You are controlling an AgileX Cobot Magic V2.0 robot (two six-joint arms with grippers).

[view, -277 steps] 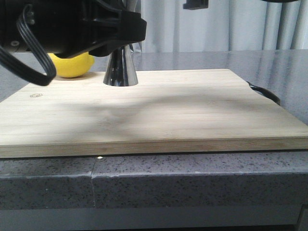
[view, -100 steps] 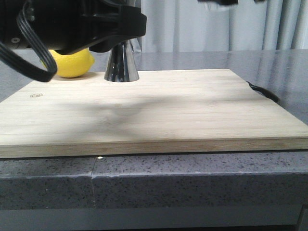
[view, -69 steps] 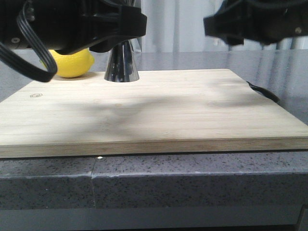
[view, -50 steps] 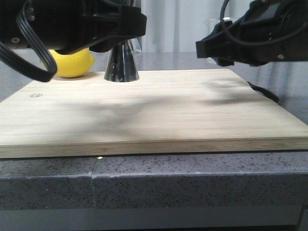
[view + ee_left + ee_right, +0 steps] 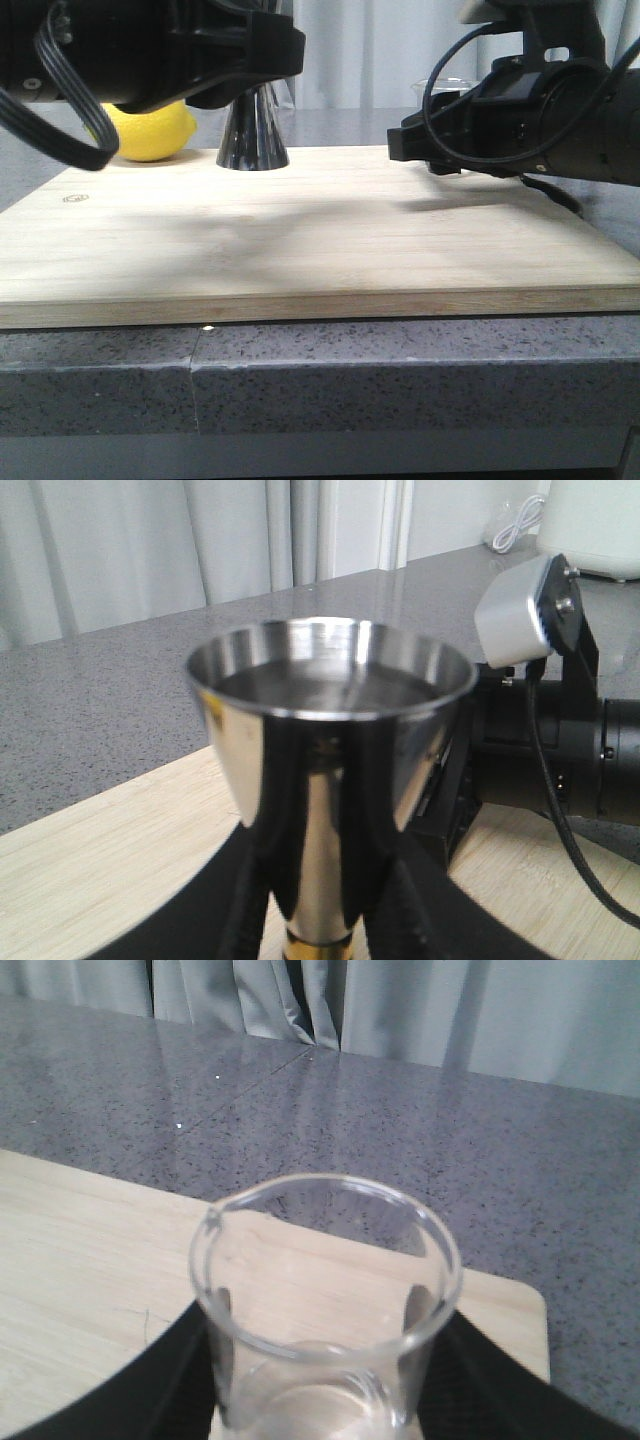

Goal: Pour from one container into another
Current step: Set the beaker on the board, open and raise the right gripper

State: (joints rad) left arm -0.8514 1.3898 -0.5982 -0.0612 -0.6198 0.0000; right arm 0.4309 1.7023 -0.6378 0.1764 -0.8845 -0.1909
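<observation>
Pale wooden cutting board (image 5: 300, 235) across the grey speckled table (image 5: 400, 385). Shiny steel hourglass jigger (image 5: 252, 135) upright near the board's far left corner, clamped in the left pincer (image 5: 318, 920). Small clear glass beaker (image 5: 325, 1305) held upright in the right pincer (image 5: 320, 1400), above the board's far right edge.

A pale wooden cutting board (image 5: 320, 235) is being supported by a speckled grey stone counter (image 5: 400, 380). A yellow lemon (image 5: 150, 135) is lying on the board's far left corner. The background is being closed off by light grey curtains (image 5: 370, 50).
</observation>
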